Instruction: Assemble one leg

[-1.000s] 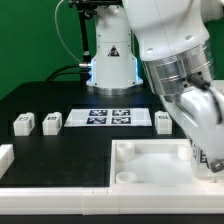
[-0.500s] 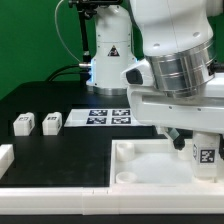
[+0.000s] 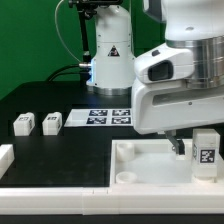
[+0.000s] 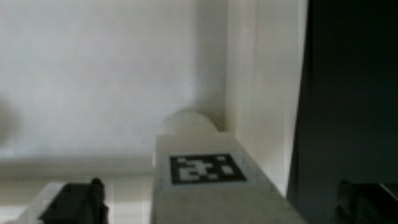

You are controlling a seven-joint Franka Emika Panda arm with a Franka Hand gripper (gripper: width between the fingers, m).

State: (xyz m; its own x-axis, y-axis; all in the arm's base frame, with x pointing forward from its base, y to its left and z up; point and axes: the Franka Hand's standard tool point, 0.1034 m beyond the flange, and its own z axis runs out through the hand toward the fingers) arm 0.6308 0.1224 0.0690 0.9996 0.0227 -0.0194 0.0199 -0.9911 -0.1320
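Note:
A leg point(image 3: 206, 152), a stubby white block with a square marker, stands upright at the right corner of the large white board point(image 3: 150, 168) in the exterior view. My gripper point(image 3: 203, 140) is just above and around it; one dark finger point(image 3: 180, 146) shows beside it. In the wrist view the leg point(image 4: 217, 165) sits midway between my gripper's point(image 4: 222, 203) two dark fingers point(image 4: 79, 203), with a clear gap on each side. The jaws are open and hold nothing.
Two more legs point(image 3: 23, 124) point(image 3: 51, 121) lie at the exterior view's left on the black table. Another leg point(image 3: 163, 119) is hidden behind the arm. The marker board point(image 3: 110, 116) lies at the back centre. A white part point(image 3: 5, 155) sits at the left edge.
The hand has turned about a quarter turn, staying low over the board's right corner. The leg, first hidden by the hand, now stands uncovered on the board with the fingers apart from it.

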